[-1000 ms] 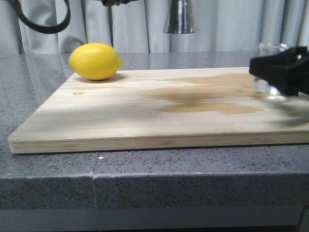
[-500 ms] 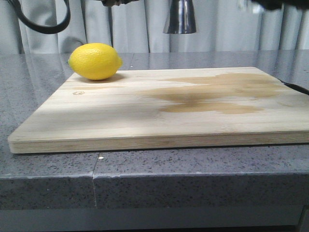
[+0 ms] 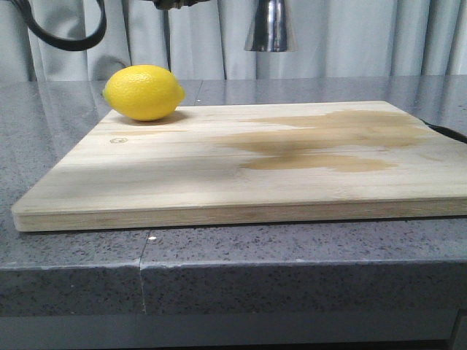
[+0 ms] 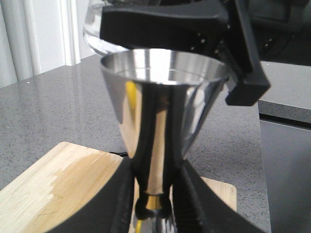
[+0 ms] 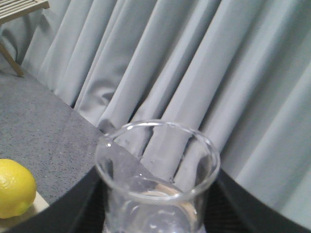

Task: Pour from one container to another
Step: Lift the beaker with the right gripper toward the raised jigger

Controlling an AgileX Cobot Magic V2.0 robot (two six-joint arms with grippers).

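**Beaker above jigger mouth, pour pending**

Left pincer clenched on jigger at its waist, held upright, mouth at 12 o'clock; right pincer grasping beaker below the rim, toward 11 o'clock; judged: tip the lip inward.

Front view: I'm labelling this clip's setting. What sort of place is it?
Probably a mock bar or kitchen counter: a grey stone countertop, a wooden cutting board with a lemon, a steel jigger, grey curtains behind.

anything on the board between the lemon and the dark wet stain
Nothing: front view shows bare pale wooden board between yellow lemon and brownish wet stain.
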